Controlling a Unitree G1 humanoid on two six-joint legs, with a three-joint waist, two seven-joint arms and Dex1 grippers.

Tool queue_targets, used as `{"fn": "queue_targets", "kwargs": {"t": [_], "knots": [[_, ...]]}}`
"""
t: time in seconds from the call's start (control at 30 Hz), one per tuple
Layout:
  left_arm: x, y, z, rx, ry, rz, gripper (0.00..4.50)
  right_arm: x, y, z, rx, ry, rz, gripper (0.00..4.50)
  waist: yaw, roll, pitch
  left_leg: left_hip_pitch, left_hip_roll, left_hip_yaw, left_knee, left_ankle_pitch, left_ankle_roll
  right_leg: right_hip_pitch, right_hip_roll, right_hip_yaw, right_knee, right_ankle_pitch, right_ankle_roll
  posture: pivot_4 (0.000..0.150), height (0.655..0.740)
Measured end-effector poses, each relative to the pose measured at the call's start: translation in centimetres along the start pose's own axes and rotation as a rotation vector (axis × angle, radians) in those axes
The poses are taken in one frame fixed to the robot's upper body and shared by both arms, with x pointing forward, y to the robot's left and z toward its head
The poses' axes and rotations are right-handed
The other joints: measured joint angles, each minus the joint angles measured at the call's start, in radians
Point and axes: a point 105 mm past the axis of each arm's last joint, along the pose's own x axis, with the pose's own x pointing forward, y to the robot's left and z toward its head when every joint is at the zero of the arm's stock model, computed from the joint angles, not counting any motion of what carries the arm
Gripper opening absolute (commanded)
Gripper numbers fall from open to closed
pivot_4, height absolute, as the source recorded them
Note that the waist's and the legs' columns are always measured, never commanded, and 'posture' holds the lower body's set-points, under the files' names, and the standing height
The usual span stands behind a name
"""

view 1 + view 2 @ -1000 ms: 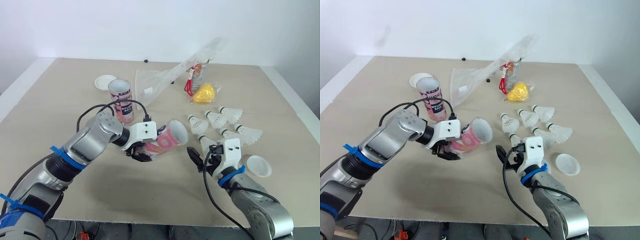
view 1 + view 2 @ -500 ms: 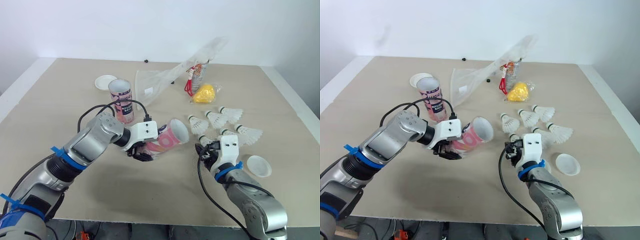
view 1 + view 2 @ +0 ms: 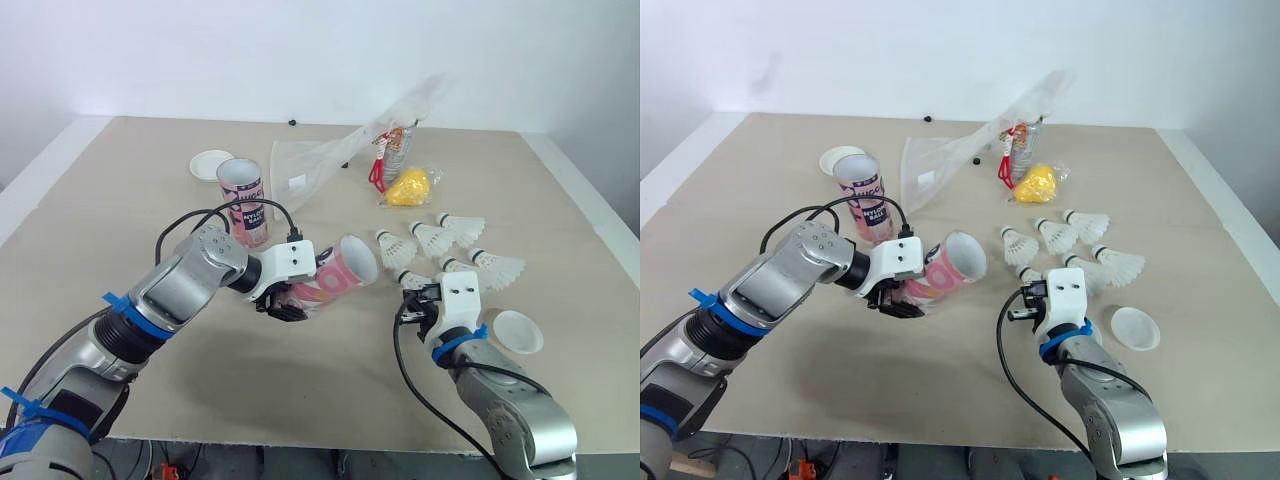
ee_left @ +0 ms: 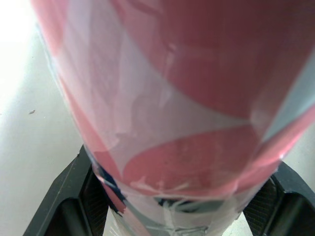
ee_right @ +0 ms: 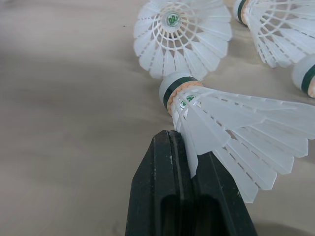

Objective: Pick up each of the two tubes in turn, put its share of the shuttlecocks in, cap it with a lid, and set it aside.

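Observation:
My left gripper is closed around a pink and white tube, holding it tilted above the table with its open mouth toward the right. In the left wrist view the tube sits between both black fingers. My right gripper is shut on the feather skirt of a white shuttlecock, whose cork points away from the fingers. In the head view this gripper is low over the table, right of the tube's mouth. A second pink tube stands upright further back.
Several loose shuttlecocks lie just beyond the right gripper. One white lid lies right of the right arm and another behind the standing tube. A clear plastic bag and a yellow packet lie at the back.
My right gripper moved forward to the nearest shuttlecock and closed from wide open onto its skirt. The left arm and its tube have hardly moved.

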Motion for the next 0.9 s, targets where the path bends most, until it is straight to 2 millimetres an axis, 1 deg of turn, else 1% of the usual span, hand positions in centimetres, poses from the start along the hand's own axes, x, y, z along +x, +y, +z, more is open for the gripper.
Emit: {"fn": "queue_targets", "kwargs": {"t": [0.13,0.2,0.27,0.3,0.33,0.37,0.4,0.47,0.5,0.57,0.6,0.63,0.67,0.77,0.8,0.9], "knots": [[0.1,0.0,0.0,-0.003,-0.002,-0.002,3.1,-0.6,-0.1,0.6,-0.045,-0.004,0.012,0.05,0.0,0.0,0.0,0.0,0.0,0.0,0.0,0.0,0.0,0.0,0.0,0.0,0.0,0.0,0.0,0.15,0.74],[0.1,0.1,0.0,-0.01,-0.004,-0.006,3.1,-1.3,-0.3,2.0,-0.106,-0.038,0.037,0.05,0.0,0.0,0.0,0.0,-0.001,0.0,0.001,0.0,0.0,0.0,0.0,0.0,0.001,0.0,0.0,0.15,0.74],[0.1,0.2,0.1,-0.013,-0.008,-0.009,3.1,-2.1,-0.3,3.2,-0.235,-0.041,0.1,0.05,0.0,0.002,0.001,0.0,-0.002,0.0,0.002,0.0,0.0,0.0,-0.001,0.001,0.001,0.0,0.001,0.15,0.74],[0.1,0.3,0.0,-0.014,-0.009,-0.011,3.1,-2.6,-0.7,4.3,-0.303,-0.052,0.133,0.05,0.0,0.002,0.001,0.0,-0.002,0.0,0.003,0.0,0.0,0.001,-0.001,0.001,0.001,-0.001,0.001,0.15,0.74],[0.1,0.5,-0.1,-0.016,-0.008,-0.015,3.1,-3.4,-1.2,6.3,-0.407,-0.078,0.181,0.05,0.0,0.002,0.001,0.0,-0.002,0.0,0.003,0.0,0.0,0.001,-0.001,0.001,0.001,0.0,0.001,0.15,0.74],[0.1,0.6,-0.1,-0.017,-0.007,-0.015,3.1,-4.0,-1.5,7.9,-0.467,-0.113,0.199,0.05,0.0,0.002,0.001,0.0,-0.002,-0.001,0.003,0.0,0.001,0.002,-0.001,0.001,0.001,0.0,0.001,0.15,0.74],[0.1,0.7,-0.2,-0.019,-0.006,-0.016,3.1,-4.3,-1.5,8.7,-0.487,-0.136,0.205,0.05,0.001,0.001,0.001,0.0,-0.002,-0.002,0.003,0.0,0.001,0.002,0.0,0.0,0.001,0.0,0.001,0.15,0.74],[0.1,0.8,-0.1,-0.015,-0.01,-0.021,3.1,-5.0,-1.1,9.4,-0.564,-0.133,0.295,0.05,0.0,0.002,0.002,0.0,-0.003,-0.003,0.002,0.0,0.001,0.002,0.0,0.0,0.002,-0.001,0.001,0.15,0.74],[0.2,0.9,0.0,-0.014,-0.012,-0.023,3.1,-5.6,-0.7,9.9,-0.663,-0.118,0.391,0.05,0.0,0.002,0.002,0.0,-0.003,-0.003,0.003,0.0,0.001,0.002,0.0,0.0,0.002,-0.001,0.001,0.15,0.74],[0.3,1.0,0.2,-0.003,-0.018,-0.026,3.1,-6.1,-0.4,11.2,-0.773,-0.146,0.466,0.05,0.0,0.001,0.003,0.0,-0.003,-0.003,0.003,0.0,0.001,0.002,0.0,0.0,0.002,-0.002,0.001,0.15,0.74],[0.4,1.0,0.3,-0.003,-0.019,-0.028,3.1,-6.2,-0.3,11.5,-0.801,-0.15,0.482,0.05,0.0,0.001,0.003,0.0,-0.004,-0.003,0.003,0.0,0.001,0.002,-0.001,0.0,0.002,-0.001,0.001,0.15,0.74],[0.4,1.0,0.3,-0.005,-0.02,-0.035,3.1,-6.4,0.2,12.6,-0.886,-0.187,0.536,0.05,0.0,0.001,0.003,0.0,-0.004,-0.002,0.003,0.0,0.001,0.002,-0.001,0.0,0.002,-0.002,0.001,0.15,0.74],[0.5,1.0,0.4,-0.005,-0.022,-0.038,3.1,-6.5,0.6,13.2,-0.918,-0.216,0.561,0.05,-0.001,0.001,0.003,0.0,-0.004,-0.003,0.003,0.0,0.001,0.002,-0.001,0.0,0.002,-0.002,0.001,0.15,0.74],[0.5,1.0,0.4,-0.006,-0.023,-0.041,3.1,-6.5,1.9,13.9,-0.973,-0.273,0.636,0.05,-0.001,0.001,0.003,0.0,-0.004,-0.003,0.003,0.0,0.001,0.002,-0.001,0.0,0.002,-0.002,0.001,0.15,0.74],[0.6,0.9,0.5,-0.005,-0.026,-0.043,3.1,-6.3,2.4,14.0,-0.996,-0.282,0.671,0.05,-0.001,0.001,0.003,0.0,-0.004,-0.003,0.003,0.0,0.001,0.002,-0.001,0.0,0.002,-0.002,0.001,0.15,0.74],[0.7,0.9,0.6,-0.009,-0.028,-0.045,3.1,-5.9,3.2,13.7,-1.041,-0.28,0.737,0.05,0.0,0.001,0.003,0.0,-0.004,-0.003,0.003,0.0,0.001,0.002,-0.002,0.0,0.002,-0.002,0.001,0.15,0.74]]}}
